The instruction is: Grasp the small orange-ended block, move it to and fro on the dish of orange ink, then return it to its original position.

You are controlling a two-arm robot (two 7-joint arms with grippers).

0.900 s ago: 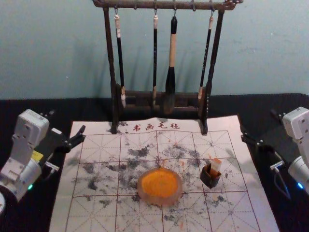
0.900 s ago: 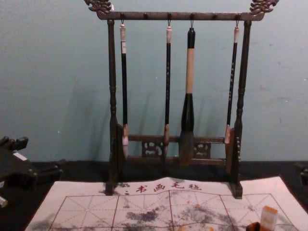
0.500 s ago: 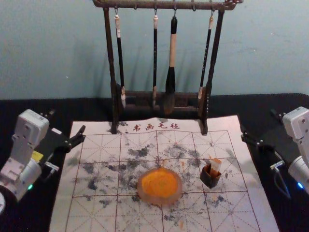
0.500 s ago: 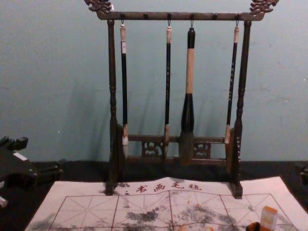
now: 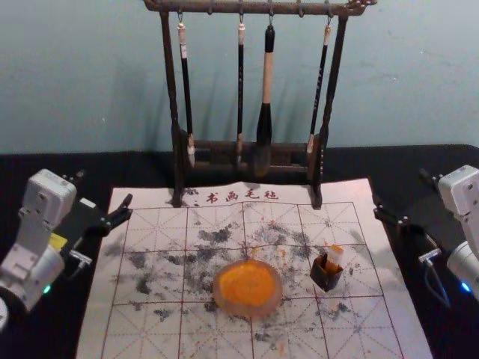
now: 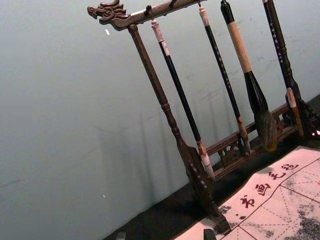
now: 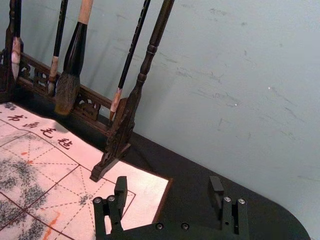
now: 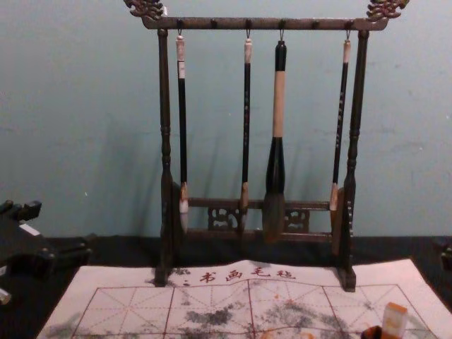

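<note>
In the head view, a pale, see-through block (image 5: 334,256) with an orange end up leans in a small dark holder (image 5: 325,277), right of the round dish (image 5: 248,310) of orange ink. The block (image 8: 394,319) also shows at the chest view's lower right. My left gripper (image 5: 104,188) is open off the mat's left edge, and my right gripper (image 5: 402,193) is open off its right edge, both apart from block and dish. The left gripper (image 6: 165,234) has widely spaced tips in its wrist view; the right gripper (image 7: 167,191) has nothing between its fingers.
The ink-stained calligraphy mat (image 5: 153,340) lies on a black table (image 5: 131,167). Behind, a dark wooden rack (image 5: 247,147) stands on the mat's far part, hung with several brushes, including a large one (image 5: 264,123). A wall rises beyond.
</note>
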